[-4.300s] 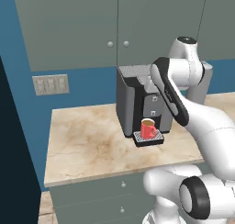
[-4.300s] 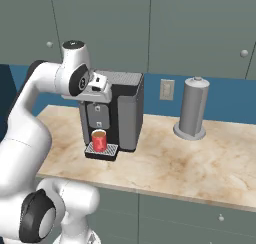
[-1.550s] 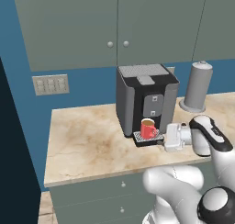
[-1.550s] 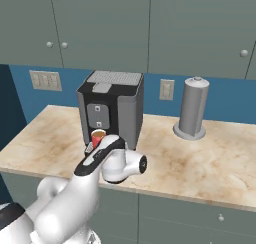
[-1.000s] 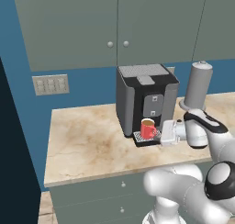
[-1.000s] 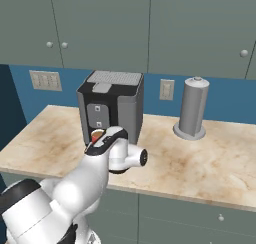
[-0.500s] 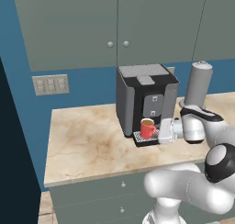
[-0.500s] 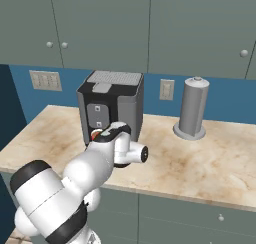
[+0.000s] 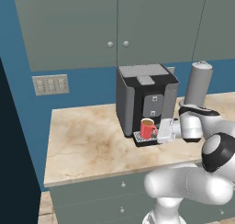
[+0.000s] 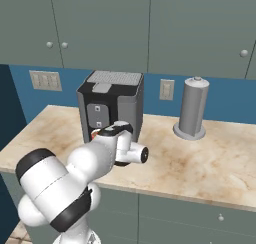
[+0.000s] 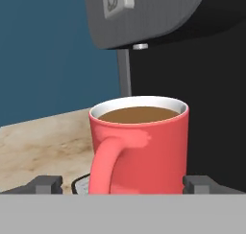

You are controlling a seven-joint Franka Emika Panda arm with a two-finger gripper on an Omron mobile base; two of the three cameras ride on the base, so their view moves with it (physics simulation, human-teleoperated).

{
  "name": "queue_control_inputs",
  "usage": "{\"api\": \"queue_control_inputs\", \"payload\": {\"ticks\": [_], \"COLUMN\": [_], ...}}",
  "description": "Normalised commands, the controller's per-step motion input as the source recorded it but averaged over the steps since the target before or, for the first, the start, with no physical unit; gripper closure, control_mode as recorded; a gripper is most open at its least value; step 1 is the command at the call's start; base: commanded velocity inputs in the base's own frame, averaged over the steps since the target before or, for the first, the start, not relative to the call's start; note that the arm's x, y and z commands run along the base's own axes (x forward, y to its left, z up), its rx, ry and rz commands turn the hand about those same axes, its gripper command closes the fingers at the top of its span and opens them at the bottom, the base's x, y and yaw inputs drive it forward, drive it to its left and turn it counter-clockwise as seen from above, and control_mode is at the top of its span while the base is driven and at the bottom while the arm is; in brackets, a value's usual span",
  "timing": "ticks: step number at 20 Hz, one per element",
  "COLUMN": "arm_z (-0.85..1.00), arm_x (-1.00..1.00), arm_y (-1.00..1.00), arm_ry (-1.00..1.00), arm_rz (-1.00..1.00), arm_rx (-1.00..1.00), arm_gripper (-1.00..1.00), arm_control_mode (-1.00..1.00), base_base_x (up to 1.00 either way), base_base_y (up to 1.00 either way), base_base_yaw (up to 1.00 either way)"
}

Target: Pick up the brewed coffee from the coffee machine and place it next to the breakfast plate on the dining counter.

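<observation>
The brewed coffee, a red mug [image 9: 147, 128] [image 11: 144, 146], stands on the drip tray of the coffee machine [image 9: 147, 97] [image 10: 112, 103], handle turned toward the hand. My gripper [image 9: 157, 131] [image 11: 122, 185] is low on the mug's right in the left base view and level with it. It is open, with one dark fingertip [image 11: 45, 184] left of the mug and the other [image 11: 199, 184] right of it, neither touching. In the right base view my arm covers most of the mug. The breakfast plate and the dining counter are out of view.
A tall grey canister [image 9: 199, 83] [image 10: 193, 108] stands right of the machine on the beige marble counter [image 9: 87, 140]. Grey wall cabinets [image 9: 114, 21] hang above. The counter's front edge runs just below the hand.
The arm has come down from beside the machine's top to counter height. Over the last second the hand has slid left, closer to the mug. The mug has not moved.
</observation>
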Motion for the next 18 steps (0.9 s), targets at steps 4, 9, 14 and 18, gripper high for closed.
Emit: {"api": "queue_control_inputs", "payload": {"ticks": [4, 9, 14, 18], "arm_z": [0.0, 0.0, 0.0, 0.0], "arm_x": [0.0, 0.0, -0.08, -0.34], "arm_y": [0.0, 0.0, 0.0, -0.06], "arm_ry": [0.0, 0.0, 0.0, 0.0], "arm_rz": [0.0, 0.0, 0.0, 0.0], "arm_rx": [0.0, 0.0, 0.0, 0.0], "arm_gripper": [1.0, 1.0, 1.0, 1.0], "arm_control_mode": [-1.0, -1.0, -1.0, -1.0], "base_base_x": [0.0, 0.0, 0.0, 0.0], "base_base_y": [0.0, 0.0, 0.0, 0.0], "base_base_yaw": [0.0, 0.0, 0.0, 0.0]}}
